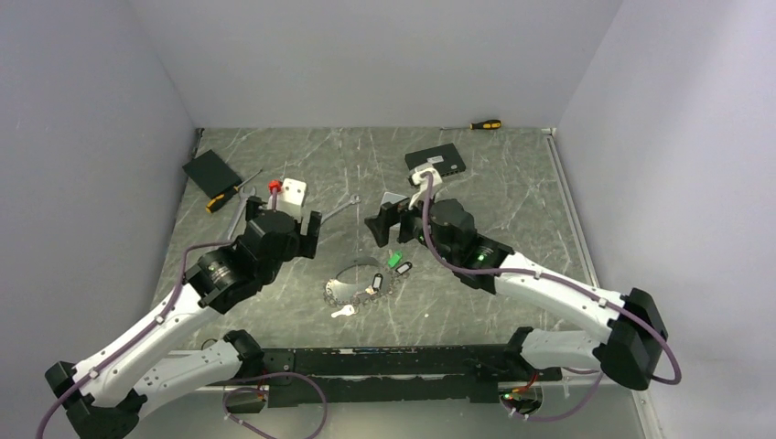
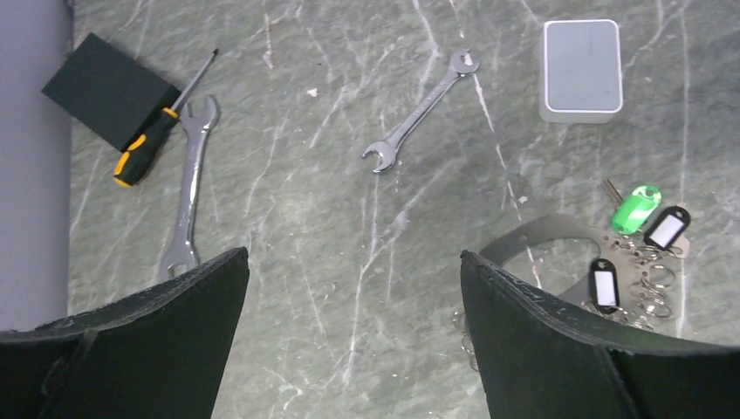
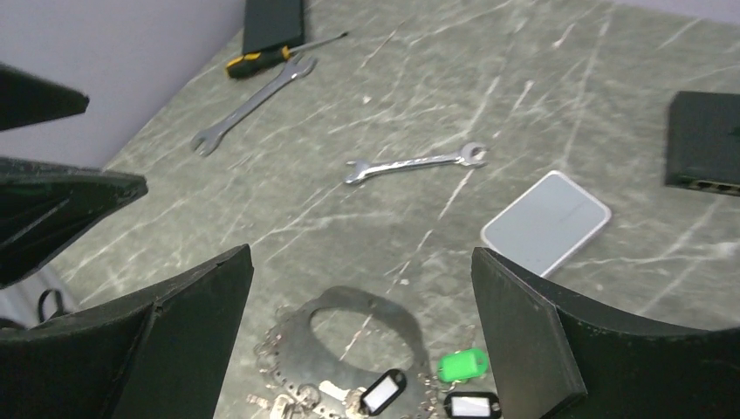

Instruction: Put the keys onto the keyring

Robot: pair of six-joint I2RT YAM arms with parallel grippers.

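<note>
The keyring (image 1: 340, 291) is a flat grey ring edged with small split rings, lying on the table between the two arms. Keys with a green tag (image 1: 394, 260) and black-framed white tags (image 1: 373, 287) lie along its right side. A small silver key (image 1: 343, 311) lies just in front of it. My left gripper (image 1: 308, 238) hovers open to the ring's upper left, with nothing between its fingers. My right gripper (image 1: 384, 222) hovers open above the ring's far right side, also holding nothing. In the wrist views I see the keyring (image 2: 541, 231) (image 3: 371, 301), the green tag (image 2: 635, 208) (image 3: 461, 365) and both grippers (image 2: 352, 255) (image 3: 362, 251).
Two silver wrenches (image 2: 419, 112) (image 2: 190, 188), a yellow-handled screwdriver (image 2: 153, 140) and a black box (image 2: 105, 87) lie at the left. A grey box (image 3: 545, 220) and a black device (image 3: 702, 140) sit behind the ring. Another screwdriver (image 1: 485, 124) lies by the back wall.
</note>
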